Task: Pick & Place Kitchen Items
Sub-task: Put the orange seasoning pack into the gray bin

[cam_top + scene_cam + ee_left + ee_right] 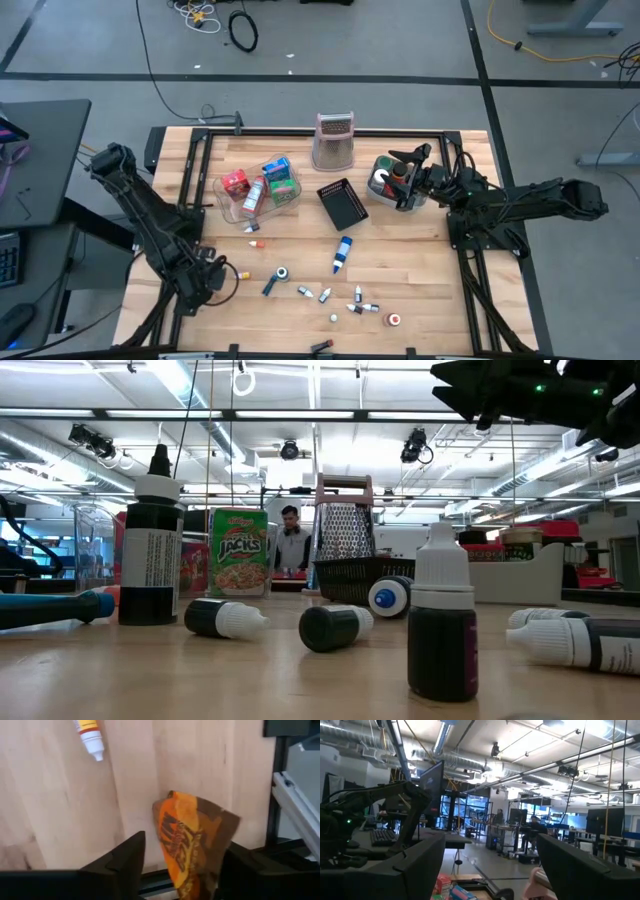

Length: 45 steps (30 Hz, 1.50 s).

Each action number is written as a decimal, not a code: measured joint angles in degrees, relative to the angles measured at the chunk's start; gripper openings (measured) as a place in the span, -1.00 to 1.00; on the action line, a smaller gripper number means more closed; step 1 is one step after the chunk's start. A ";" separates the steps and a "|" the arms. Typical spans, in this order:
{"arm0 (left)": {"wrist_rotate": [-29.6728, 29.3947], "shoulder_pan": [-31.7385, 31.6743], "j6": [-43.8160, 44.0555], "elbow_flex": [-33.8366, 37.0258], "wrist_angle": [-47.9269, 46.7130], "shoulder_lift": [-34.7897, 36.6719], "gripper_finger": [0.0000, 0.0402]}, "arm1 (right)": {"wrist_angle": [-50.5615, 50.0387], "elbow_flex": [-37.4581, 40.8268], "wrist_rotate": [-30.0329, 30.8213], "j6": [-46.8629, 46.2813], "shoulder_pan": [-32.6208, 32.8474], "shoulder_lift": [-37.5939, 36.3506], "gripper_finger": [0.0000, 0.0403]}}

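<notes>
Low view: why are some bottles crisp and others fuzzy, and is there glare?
Low view: the near dropper bottle looks soft, the cereal box farther back reads sharper; ceiling lights glare white. Left wrist view: the orange packet between the left hand is blurred.

Scattered vials (340, 300) are crowding the tabletop's (420, 270) near middle; bare wood is lying open to their right, while the grater stand (334, 142), black basket (341, 203) and clear tray (250, 195) are blocking the far side
</notes>
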<state>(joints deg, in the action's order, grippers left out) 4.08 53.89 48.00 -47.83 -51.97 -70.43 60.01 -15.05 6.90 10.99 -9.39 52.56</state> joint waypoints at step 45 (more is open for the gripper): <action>-28.21 -46.19 -47.08 -22.02 11.34 -12.85 -0.98 | -29.32 -29.76 -6.37 0.03 7.43 28.50 0.27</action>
<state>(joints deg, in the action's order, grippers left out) -24.13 7.69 0.93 -69.85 -40.63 -83.29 30.69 -44.80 0.52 11.03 -1.96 81.06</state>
